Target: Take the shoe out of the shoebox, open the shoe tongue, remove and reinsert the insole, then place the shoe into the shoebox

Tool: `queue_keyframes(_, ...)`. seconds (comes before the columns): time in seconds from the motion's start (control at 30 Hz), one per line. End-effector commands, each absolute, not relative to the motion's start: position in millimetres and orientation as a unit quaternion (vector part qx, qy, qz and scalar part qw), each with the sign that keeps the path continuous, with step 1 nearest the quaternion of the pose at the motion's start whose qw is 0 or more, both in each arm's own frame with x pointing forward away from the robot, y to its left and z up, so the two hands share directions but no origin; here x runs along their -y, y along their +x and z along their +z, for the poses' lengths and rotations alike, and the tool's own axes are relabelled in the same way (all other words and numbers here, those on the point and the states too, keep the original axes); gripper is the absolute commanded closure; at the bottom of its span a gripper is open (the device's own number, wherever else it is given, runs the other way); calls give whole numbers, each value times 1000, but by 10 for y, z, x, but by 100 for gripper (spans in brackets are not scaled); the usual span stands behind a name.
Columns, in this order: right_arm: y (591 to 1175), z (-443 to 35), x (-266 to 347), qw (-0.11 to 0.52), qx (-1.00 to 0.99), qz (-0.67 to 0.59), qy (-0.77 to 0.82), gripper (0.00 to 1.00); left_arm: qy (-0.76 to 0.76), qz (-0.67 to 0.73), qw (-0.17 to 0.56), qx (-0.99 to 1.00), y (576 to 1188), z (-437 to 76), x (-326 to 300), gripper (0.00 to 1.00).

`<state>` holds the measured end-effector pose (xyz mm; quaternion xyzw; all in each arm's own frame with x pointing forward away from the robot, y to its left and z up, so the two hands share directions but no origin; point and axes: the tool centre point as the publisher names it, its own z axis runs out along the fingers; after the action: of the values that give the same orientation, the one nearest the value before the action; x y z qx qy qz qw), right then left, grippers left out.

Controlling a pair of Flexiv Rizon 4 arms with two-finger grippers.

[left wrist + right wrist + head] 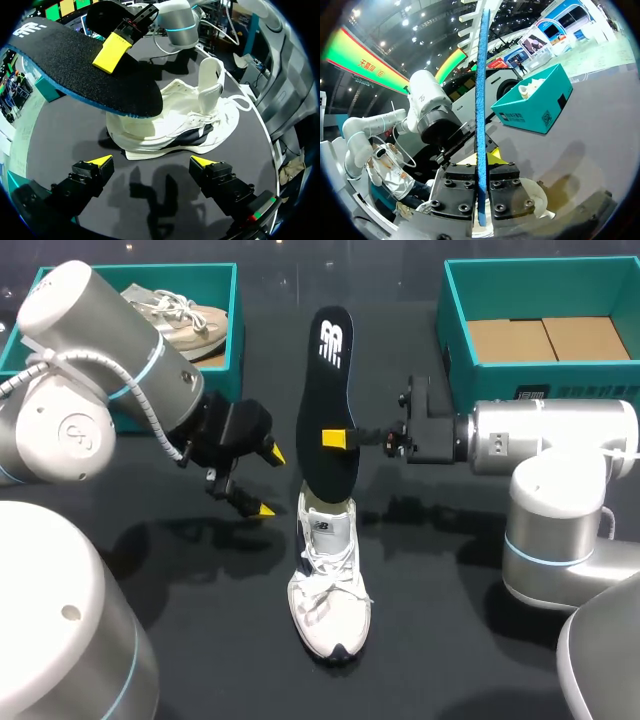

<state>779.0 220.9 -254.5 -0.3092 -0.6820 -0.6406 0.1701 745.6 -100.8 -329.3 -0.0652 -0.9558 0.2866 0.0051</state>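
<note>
Black insole (481, 90) edge-on in right gripper (481, 160)

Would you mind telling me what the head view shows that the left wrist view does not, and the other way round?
Only the head view looks into the boxes: a second shoe lies in the left shoebox, while the right shoebox shows only its cardboard floor. Only the left wrist view shows the white shoe side-on, with its tongue standing upright, and the blue edge of the insole. Both show the right gripper pinching the insole above the shoe, and the left gripper open and holding nothing.
</note>
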Motion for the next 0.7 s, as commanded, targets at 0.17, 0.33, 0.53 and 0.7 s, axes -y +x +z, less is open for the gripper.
queue_keyframes(0.17,7823,-2611,-2281,168,672,-661,-287,100,-53,290,10,955,7528,-3418,1068,0)
queue_keyframes(0.33,7834,-2642,-2310,165,669,-671,-273,100,-49,290,14,956,7523,-3471,1090,0)
queue_keyframes(0.53,7847,-2716,-2303,164,669,-676,-262,100,-50,289,18,956,7504,-3518,1124,0)
queue_keyframes(0.7,7865,-2767,-2250,161,667,-680,-259,100,-50,287,19,956,7473,-3554,1154,0)
